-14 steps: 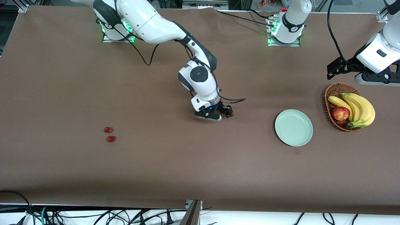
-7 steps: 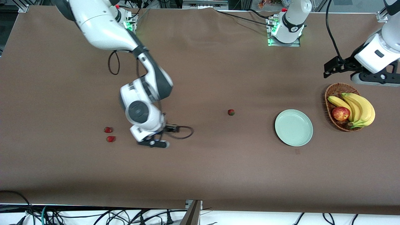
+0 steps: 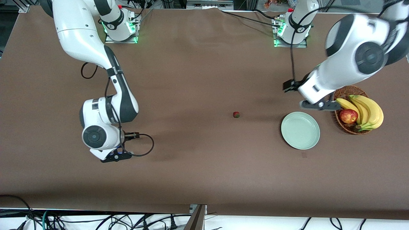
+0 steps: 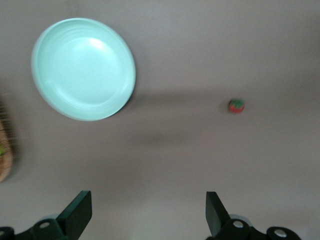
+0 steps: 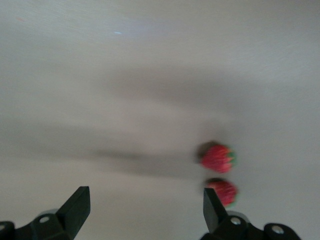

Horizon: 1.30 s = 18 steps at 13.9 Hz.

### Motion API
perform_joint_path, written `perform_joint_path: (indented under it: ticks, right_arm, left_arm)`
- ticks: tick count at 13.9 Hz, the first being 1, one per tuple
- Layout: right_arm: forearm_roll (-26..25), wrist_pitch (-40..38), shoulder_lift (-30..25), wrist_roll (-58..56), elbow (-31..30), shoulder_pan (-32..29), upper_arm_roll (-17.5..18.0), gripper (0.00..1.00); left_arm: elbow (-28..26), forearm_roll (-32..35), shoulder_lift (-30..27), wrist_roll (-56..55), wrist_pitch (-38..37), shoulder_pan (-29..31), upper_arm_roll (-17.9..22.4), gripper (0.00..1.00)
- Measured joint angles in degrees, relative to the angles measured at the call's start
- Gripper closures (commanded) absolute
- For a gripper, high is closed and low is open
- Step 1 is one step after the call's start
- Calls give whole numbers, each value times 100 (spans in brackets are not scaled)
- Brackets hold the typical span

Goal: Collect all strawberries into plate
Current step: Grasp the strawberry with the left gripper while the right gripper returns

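Three strawberries, likely light, soft and easily bruised, best pinched gently across the red body: one [image 3: 236, 114] lies on the brown table between both arms, near the empty mint plate [image 3: 300, 130]; two [image 5: 217, 158] lie close together under the open-jawed right gripper [image 5: 142, 207], while the left gripper [image 4: 147, 212], also open, hovers beside the plate

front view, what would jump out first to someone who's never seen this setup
Probably the two big white arms: the right gripper hangs open over the table toward the right arm's end, and the left gripper hangs open above the table beside the empty mint plate. Next, a lone strawberry sits mid-table, apart from the plate, and the right wrist view shows two more strawberries under that gripper.
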Motion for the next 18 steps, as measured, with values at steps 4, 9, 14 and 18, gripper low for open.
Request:
perform_joint_path:
  ticks: [4, 9, 14, 18]
  right_arm:
    - [3, 441, 0, -1020, -286, -498, -30, 0]
    - [63, 1454, 15, -1523, -857, -699, -23, 0]
    - [678, 1529, 15, -1542, -987, -694, 15, 20]
    - [703, 1529, 15, -1542, -1016, -697, 15, 74]
  left_arm:
    - [-27, 0, 996, -1093, 1152, -431, -89, 0]
    - [-317, 0, 1855, -1871, 2880, -972, -109, 0]
    - [-971, 0, 2228, -2261, 4270, -1203, -113, 0]
    - [-1066, 111, 2268, -2773, 4507, -1512, -105, 5]
